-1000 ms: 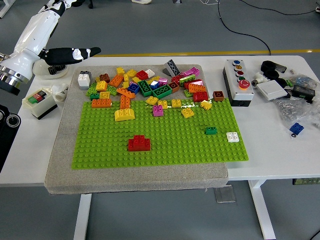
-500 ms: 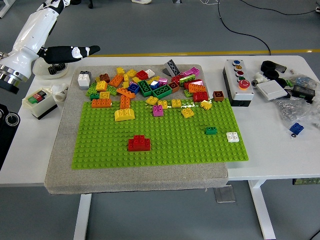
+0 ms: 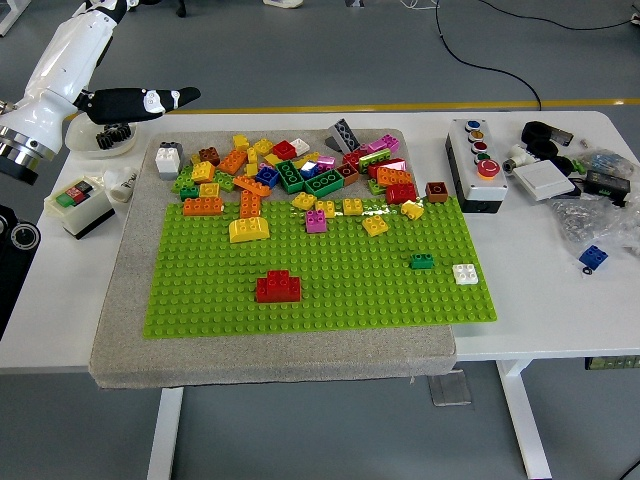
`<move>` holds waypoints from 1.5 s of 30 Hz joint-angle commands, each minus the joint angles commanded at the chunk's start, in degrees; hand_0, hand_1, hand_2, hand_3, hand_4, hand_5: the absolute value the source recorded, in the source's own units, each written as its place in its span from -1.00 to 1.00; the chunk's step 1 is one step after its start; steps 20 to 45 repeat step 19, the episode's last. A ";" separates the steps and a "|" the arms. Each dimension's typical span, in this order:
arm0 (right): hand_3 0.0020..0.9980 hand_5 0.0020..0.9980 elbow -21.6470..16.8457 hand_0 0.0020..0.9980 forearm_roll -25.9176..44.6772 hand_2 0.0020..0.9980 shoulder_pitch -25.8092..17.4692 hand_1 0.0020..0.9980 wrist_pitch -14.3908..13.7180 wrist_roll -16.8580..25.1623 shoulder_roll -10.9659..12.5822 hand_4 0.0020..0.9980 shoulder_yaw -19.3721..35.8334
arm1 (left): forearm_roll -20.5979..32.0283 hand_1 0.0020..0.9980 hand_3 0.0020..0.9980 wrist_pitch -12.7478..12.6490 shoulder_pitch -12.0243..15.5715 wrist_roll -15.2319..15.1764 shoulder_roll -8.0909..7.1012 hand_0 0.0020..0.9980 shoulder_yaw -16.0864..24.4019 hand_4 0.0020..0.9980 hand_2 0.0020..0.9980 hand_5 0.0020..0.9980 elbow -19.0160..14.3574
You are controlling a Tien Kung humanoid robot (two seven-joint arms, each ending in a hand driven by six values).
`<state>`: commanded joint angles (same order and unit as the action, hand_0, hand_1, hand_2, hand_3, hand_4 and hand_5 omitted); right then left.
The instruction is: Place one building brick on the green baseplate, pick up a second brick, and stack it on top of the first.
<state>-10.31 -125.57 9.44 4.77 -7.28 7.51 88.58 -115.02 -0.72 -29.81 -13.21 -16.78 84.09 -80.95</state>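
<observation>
A green baseplate (image 3: pixel 330 290) lies on a grey mat. On it, near the front left of centre, a small red brick sits stacked on a wider red brick (image 3: pixel 277 287). A small green brick (image 3: pixel 422 261) and a white brick (image 3: pixel 465 273) sit on the plate's right side. Along the plate's far edge is a heap of loose bricks (image 3: pixel 300 170) in several colours. My left hand (image 3: pixel 140 104) hovers above the table's far left corner, black fingers stretched flat and holding nothing. The right arm is out of view.
A grey mat (image 3: pixel 130 300) lies under the plate. A small box with red and green buttons (image 3: pixel 78 203) sits at the left. A button panel (image 3: pixel 477 162), cables, gadgets and a blue brick (image 3: pixel 592 257) occupy the right of the table.
My left arm has drifted slightly up and to the left. The bricks have not moved.
</observation>
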 joint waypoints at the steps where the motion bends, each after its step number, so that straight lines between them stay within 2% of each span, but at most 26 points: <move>1: 0.20 -0.41 0.00 0.49 -0.03 0.45 -0.08 0.30 0.13 -0.03 -0.10 0.57 -0.01 | -0.02 0.76 0.82 0.00 0.01 -0.02 0.00 1.00 0.02 1.00 0.75 0.00 0.02; 19: 0.19 -0.41 0.00 0.49 -0.20 0.44 -0.20 0.30 1.09 -0.23 -1.50 0.57 -0.67 | -0.58 0.78 0.84 0.34 -0.02 0.24 0.23 1.00 0.62 1.00 0.77 -0.02 0.19; 45: 0.19 -0.41 0.00 0.49 -0.20 0.44 -0.20 0.30 1.09 -0.23 -1.50 0.57 -0.67 | -0.58 0.78 0.84 0.34 -0.02 0.24 0.23 1.00 0.62 1.00 0.77 -0.02 0.19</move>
